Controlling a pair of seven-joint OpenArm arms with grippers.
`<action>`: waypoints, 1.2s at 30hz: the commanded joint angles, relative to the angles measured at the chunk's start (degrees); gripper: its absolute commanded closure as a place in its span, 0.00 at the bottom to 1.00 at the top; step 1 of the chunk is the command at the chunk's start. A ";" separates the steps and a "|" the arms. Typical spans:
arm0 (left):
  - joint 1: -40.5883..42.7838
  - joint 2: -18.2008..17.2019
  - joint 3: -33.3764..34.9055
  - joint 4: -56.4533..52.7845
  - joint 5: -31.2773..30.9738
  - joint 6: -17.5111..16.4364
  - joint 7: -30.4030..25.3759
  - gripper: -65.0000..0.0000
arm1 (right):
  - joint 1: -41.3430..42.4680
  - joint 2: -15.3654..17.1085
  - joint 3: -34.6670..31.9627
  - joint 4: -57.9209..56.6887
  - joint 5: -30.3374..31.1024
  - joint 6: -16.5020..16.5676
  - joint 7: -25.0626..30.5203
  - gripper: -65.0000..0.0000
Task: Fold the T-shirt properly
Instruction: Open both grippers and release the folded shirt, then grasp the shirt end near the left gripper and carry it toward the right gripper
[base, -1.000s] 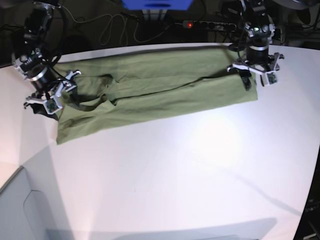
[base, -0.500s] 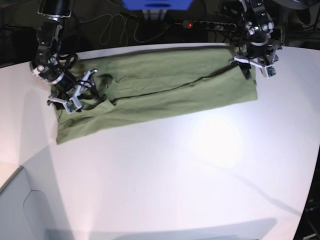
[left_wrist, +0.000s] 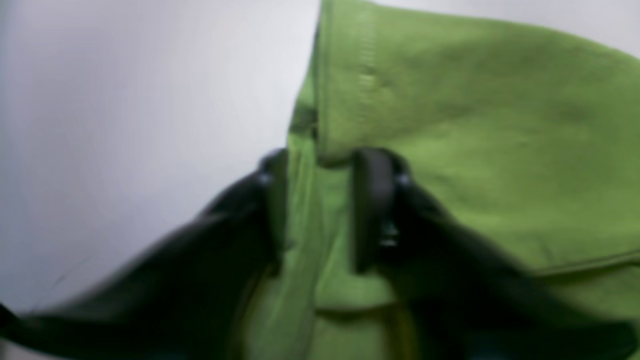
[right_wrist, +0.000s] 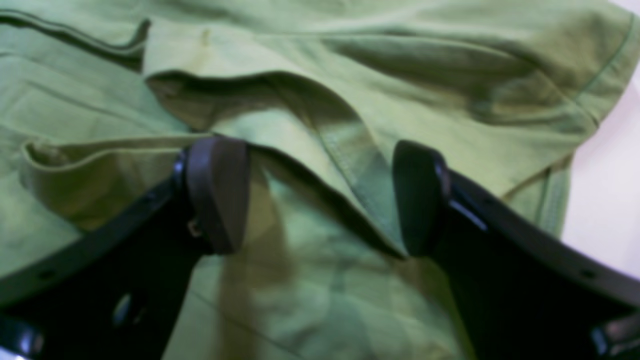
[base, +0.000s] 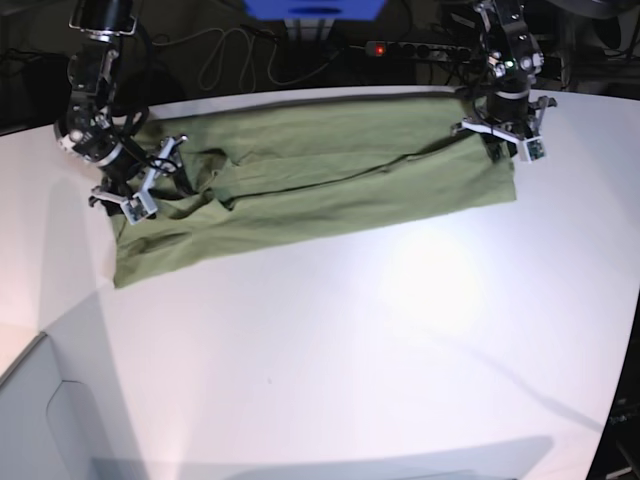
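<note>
Since a second ago, both arms have come down over the T-shirt (base: 320, 185): the right gripper (base: 143, 185) has moved lower over the sleeve end, and the left gripper (base: 497, 135) has dropped onto the far corner at the other end, its jaws drawing together from wide apart.

The T-shirt lies folded into a long band across the back half of the white table (base: 400, 350), running from the base view's left to its right, with loose folds and a sleeve bunched at the left end.

In the left wrist view, the left gripper (left_wrist: 320, 210) has narrow jaws with a raised ridge of the T-shirt (left_wrist: 475, 125) standing between the two black fingers (left_wrist: 372, 210), right at the hemmed edge where cloth meets bare table. The fingers appear to pinch that ridge.

In the right wrist view, the right gripper (right_wrist: 320, 197) stands wide, its pads (right_wrist: 217, 192) resting low over the T-shirt (right_wrist: 350, 75), with a stitched band of cloth running between them. Nothing is clamped there.
</note>
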 joint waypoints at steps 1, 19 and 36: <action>-0.47 -0.35 -0.42 0.16 0.21 0.51 -0.24 0.89 | 0.59 0.46 0.36 0.95 0.93 1.04 1.12 0.34; -0.82 4.05 10.57 18.01 0.47 1.04 0.03 1.00 | -6.27 -1.03 0.71 17.56 1.20 1.04 0.59 0.34; -11.28 9.93 39.23 0.52 17.62 1.13 -0.32 1.00 | -8.20 -2.53 2.20 20.29 0.85 1.04 0.50 0.34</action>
